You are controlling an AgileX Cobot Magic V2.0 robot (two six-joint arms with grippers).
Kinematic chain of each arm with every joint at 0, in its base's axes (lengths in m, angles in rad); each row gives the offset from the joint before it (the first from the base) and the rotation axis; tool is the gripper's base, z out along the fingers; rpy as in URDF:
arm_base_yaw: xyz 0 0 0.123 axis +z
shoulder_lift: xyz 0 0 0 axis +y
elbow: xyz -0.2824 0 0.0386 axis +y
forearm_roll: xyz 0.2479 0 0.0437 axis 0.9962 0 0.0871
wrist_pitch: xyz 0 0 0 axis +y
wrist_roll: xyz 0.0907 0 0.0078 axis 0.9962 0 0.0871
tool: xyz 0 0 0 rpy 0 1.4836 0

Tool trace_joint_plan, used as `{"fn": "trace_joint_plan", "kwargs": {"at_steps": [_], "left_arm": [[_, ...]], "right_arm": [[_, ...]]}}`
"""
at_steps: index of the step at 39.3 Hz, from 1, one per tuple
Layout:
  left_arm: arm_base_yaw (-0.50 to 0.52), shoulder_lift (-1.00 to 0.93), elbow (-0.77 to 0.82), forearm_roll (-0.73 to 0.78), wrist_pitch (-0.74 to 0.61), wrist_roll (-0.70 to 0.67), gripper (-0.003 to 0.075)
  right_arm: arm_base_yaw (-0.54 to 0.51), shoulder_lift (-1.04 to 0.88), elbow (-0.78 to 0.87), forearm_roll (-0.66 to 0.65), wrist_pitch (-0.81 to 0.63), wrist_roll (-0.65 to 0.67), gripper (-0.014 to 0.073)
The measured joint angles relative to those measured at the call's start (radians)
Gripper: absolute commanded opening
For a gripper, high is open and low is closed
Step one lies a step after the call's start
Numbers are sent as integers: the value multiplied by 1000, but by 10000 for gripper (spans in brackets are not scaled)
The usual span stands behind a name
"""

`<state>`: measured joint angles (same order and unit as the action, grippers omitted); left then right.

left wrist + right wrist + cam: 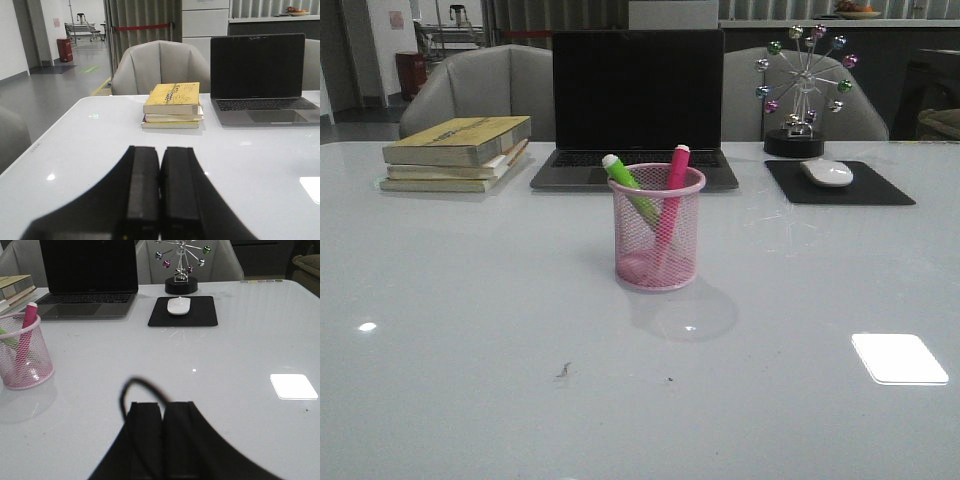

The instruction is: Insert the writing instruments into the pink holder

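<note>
1. The front view looks level and forward across the glossy white table (pixel 470 380), toward the open black-screened laptop (pixel 637 100).
2. The left wrist view sits low over the table, facing the stack of yellow-covered books (pixel 172 106) and that laptop.
3. The right wrist view, equally low, faces the black mouse pad (pixel 183 311); it shares the laptop with both others.

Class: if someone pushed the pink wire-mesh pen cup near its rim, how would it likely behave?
The pink wire-mesh pen cup looks light, so it would probably slide on the glossy white table. The lime green marker and hot pink marker lean above its rim, so it might tip.

Pink wire-mesh holder (pixel 657 240) and smooth plastic pens (pixel 630 186) on a glossy white table (pixel 470 330).
</note>
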<state>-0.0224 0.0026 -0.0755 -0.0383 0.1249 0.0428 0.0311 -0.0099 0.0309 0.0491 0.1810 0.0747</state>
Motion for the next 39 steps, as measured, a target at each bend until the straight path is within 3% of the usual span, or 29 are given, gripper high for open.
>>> {"fn": "trace_joint_plan", "kwargs": {"at_steps": [11, 39], "left_arm": [[1, -8, 79, -10, -4, 0, 100], [1, -8, 79, -11, -22, 0, 99]], "right_arm": [[0, 0, 0, 0, 0, 0, 31], [0, 0, 0, 0, 0, 0, 31]]}}
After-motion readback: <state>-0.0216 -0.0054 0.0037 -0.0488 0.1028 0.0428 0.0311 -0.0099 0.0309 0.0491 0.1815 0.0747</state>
